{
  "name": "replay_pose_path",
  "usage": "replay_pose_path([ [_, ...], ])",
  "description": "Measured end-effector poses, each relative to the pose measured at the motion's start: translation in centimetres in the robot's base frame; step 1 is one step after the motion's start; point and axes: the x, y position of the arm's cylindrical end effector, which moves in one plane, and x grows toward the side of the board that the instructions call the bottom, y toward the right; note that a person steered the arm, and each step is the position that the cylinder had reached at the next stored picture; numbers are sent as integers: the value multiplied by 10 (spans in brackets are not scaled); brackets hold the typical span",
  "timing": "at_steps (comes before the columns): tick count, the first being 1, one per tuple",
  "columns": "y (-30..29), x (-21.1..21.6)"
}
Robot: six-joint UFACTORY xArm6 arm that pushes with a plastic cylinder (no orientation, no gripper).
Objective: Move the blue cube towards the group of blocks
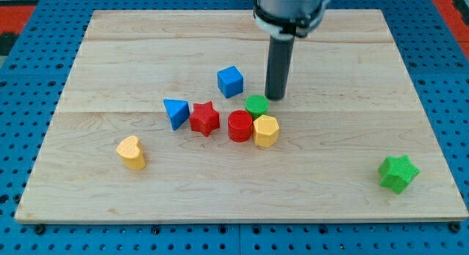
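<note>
Just right of the blue cube [230,81], the tool [275,98], a jawless rod, touches nothing; that light, rigid, easy-sliding block wants a push on its far face toward the red star [204,119].

The tabletop [110,72] is pale wood with visible grain, joined from planks, its finish matt and smooth; beneath it lies a blue perforated panel [29,64], looking like painted metal or plastic; the blue cube [230,81], blue triangular block [176,112], red star [204,119], red cylinder [239,126], green cylinder [256,104], yellow hexagonal block [266,130], yellow heart [131,152] and green star [398,173] look like matt plastic, faintly ridged; the rod ending in my tip [275,98] is dark, smooth and slightly glossy.
</note>
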Motion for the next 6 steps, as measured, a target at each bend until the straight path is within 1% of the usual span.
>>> replay_pose_path([
  [1, -37, -31],
  [2, -68, -31],
  [3, -89, -23],
  [4, -89, -16],
  [5, -86, -18],
  [6, -55, -13],
])
